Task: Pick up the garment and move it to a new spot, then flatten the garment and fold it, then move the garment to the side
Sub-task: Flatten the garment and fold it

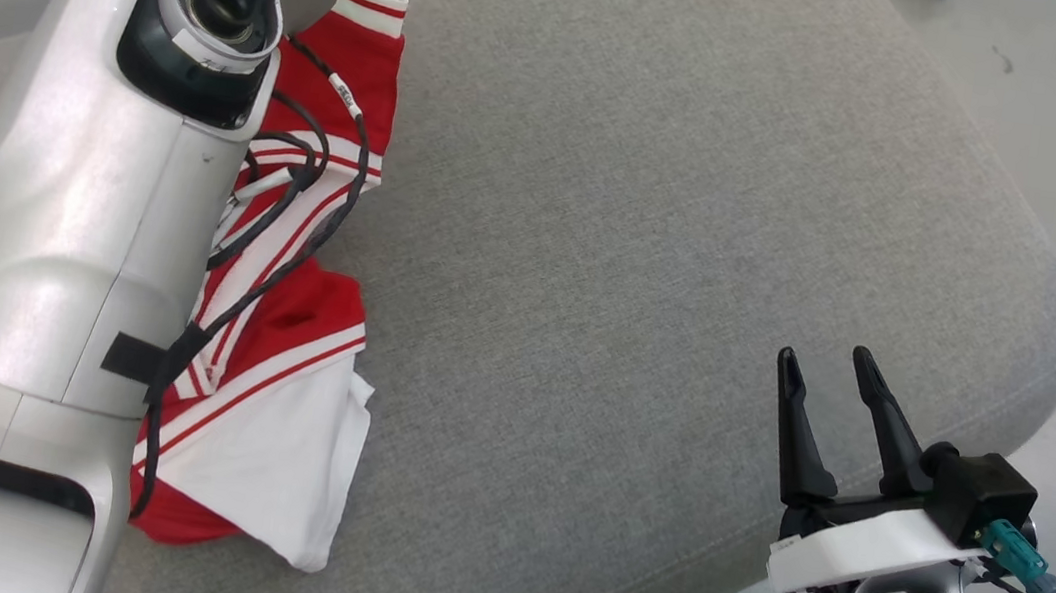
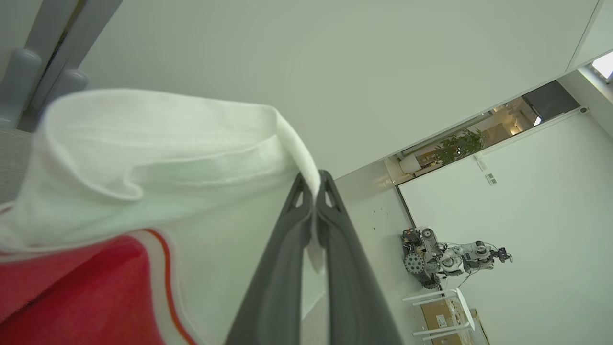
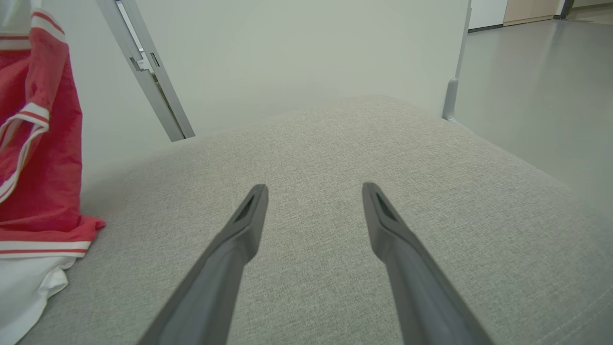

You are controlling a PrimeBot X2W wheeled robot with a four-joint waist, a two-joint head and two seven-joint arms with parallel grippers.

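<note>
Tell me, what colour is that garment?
The garment is red and white with striped trim, clearest in head view.

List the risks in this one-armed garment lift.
1. The left gripper pinches only a thin white edge of the garment; it could slip out.
2. The forearm cables lie against the cloth and might snag.
3. The right gripper is open and apart, so nothing backs up the hold.

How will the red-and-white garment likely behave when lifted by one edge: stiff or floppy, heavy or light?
Probably floppy: pinched by the left tool, the garment hangs in folds, its lower part crumpled on the grey cushion. Likely light: a thin pinch of white hem seems to carry it. Its tail may drag there.
</note>
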